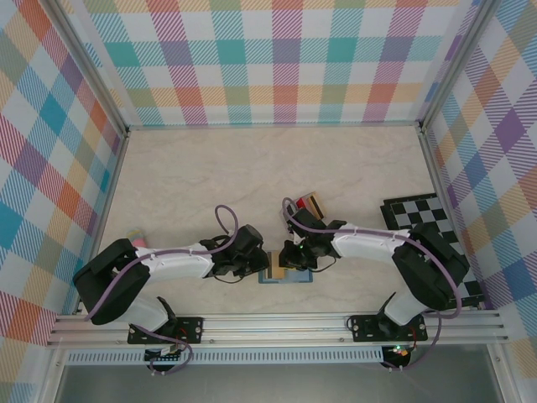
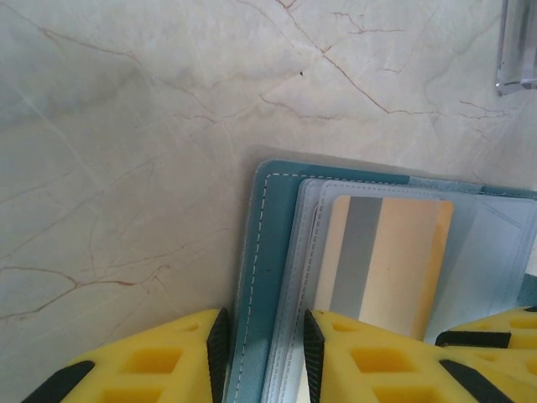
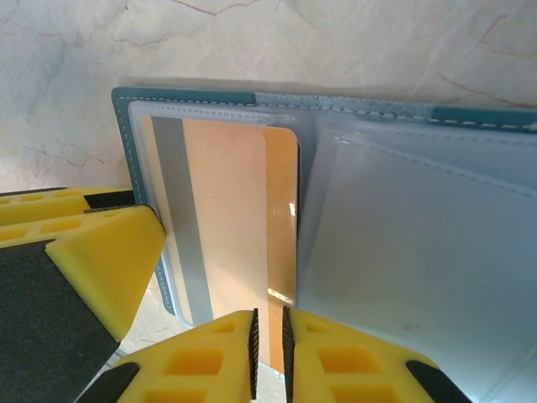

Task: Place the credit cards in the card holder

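Observation:
The teal-blue card holder (image 1: 298, 278) lies open on the table between the two arms, its pale blue slots facing up. A gold-yellow credit card (image 3: 226, 210) with a silver stripe sits partly inside the left slot. My right gripper (image 3: 268, 348) is slightly open at this card's near edge. My left gripper (image 2: 265, 348) is partly open over the holder's stitched left edge (image 2: 268, 218), one pad on each side. From the left wrist the gold card (image 2: 403, 260) shows through the clear pocket. From above, both grippers, left (image 1: 262, 265) and right (image 1: 294, 262), meet over the holder.
A small rack with more cards (image 1: 309, 203) stands just behind the right gripper. A black-and-white chequered board (image 1: 428, 218) lies at the right wall. A small pink object (image 1: 138, 243) sits near the left arm. Marbled table stretches toward the back.

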### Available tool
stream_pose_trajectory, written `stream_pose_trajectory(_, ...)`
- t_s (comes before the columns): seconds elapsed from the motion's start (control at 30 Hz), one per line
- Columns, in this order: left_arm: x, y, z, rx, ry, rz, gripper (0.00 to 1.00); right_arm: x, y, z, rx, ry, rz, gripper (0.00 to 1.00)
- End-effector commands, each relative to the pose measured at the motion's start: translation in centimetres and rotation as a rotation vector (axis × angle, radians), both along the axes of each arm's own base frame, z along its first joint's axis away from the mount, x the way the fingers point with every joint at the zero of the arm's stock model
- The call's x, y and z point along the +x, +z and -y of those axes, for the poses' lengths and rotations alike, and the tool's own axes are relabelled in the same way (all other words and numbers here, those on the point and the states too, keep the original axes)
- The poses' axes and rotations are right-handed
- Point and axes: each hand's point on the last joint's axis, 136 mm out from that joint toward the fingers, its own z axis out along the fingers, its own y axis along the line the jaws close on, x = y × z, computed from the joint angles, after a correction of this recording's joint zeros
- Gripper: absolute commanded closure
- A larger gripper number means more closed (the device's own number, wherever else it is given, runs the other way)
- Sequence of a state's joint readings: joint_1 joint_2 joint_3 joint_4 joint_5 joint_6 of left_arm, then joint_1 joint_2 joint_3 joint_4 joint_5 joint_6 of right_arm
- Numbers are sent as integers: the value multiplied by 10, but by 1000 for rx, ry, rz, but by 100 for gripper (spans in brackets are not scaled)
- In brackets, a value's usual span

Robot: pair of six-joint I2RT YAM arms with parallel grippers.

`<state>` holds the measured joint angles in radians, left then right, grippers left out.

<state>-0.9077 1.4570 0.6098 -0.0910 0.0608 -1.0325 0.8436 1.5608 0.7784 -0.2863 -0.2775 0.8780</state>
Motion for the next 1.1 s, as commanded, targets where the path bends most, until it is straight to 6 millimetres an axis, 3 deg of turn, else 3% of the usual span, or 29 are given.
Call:
stream_pose_trajectory(0.0,-13,-8,0,-1,-26,-36,69,-1,-4,1,-30,15,-6,83)
stream_pose_trajectory(0.23,-12,-7,3,-9,-34,-34,69,-1,-1,-16,46,46,-14,89)
stream_pose_trajectory(0.47,-12,-7,5,-19,-39,-33,69,-2,8,-31,124,75,-15,89)
stream_pose_trajectory(0.63,-13,-9,2,-3,-31,-37,69,3,5,-3,-26,43,40,86)
stream_pose_trajectory(0.8,-13,-10,0,10,-37,-36,68,5,2,11,-100,29,61,82)
stream_pose_trajectory(1.07,-14,-10,2,4,-41,-38,69,1,-5,-7,-25,57,14,86)
